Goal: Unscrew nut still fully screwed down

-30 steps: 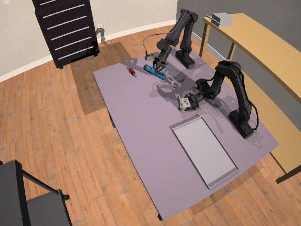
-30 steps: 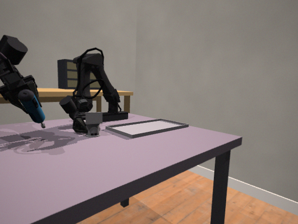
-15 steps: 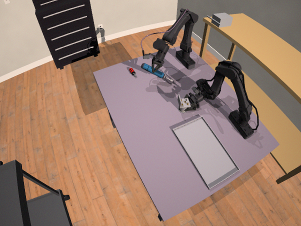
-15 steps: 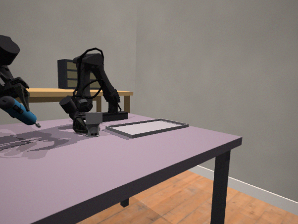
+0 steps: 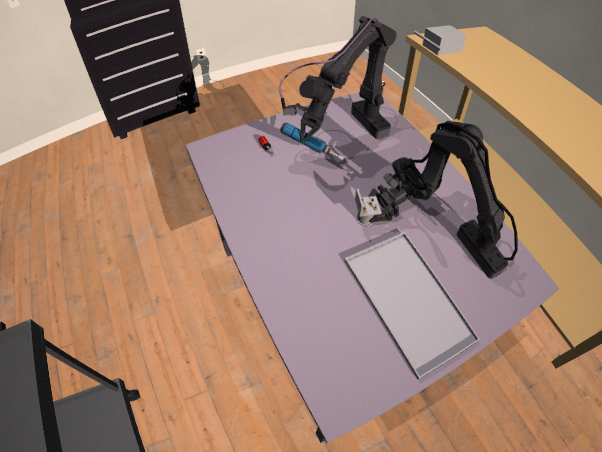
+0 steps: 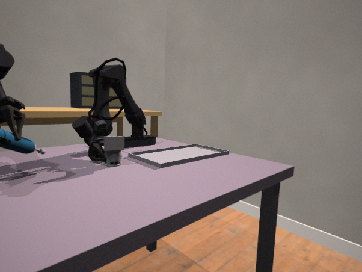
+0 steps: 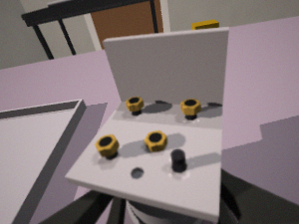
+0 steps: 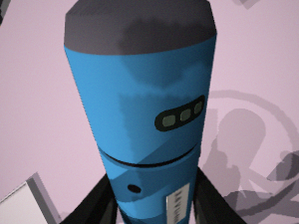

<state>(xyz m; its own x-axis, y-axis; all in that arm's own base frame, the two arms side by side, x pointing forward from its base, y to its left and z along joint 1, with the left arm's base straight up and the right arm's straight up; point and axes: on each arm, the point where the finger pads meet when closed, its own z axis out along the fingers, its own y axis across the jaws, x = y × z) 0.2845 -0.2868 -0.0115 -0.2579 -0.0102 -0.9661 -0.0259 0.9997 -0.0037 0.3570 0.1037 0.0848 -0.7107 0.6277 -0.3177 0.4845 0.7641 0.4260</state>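
Note:
The joint module [image 5: 366, 219] [image 6: 113, 160] stands upright with the white bracket [image 6: 114, 143] [image 7: 169, 69] on top. In the left wrist view, the middle nut [image 7: 155, 141] sits flat on the bracket. The front-left nut [image 7: 107, 145], back-left nut [image 7: 135, 104] and back-right nut [image 7: 190, 107] sit raised on studs. One stud [image 7: 178, 160] is bare, beside an empty hole [image 7: 137, 172]. My left gripper [image 7: 162, 169] is shut on the module's body below the bracket. My right gripper [image 5: 304, 138] [image 8: 153, 173] is shut on the blue nut driver [image 5: 314, 143] [image 6: 18, 145] [image 8: 145, 99], tilted above the table, its socket away from the nuts.
A small red tool [image 5: 264, 143] lies at the table's far side in the top view. A shallow tray [image 5: 382, 312] [image 6: 161, 165] lies close to the module. The wooden bench [image 5: 500, 55] stands behind the arm bases.

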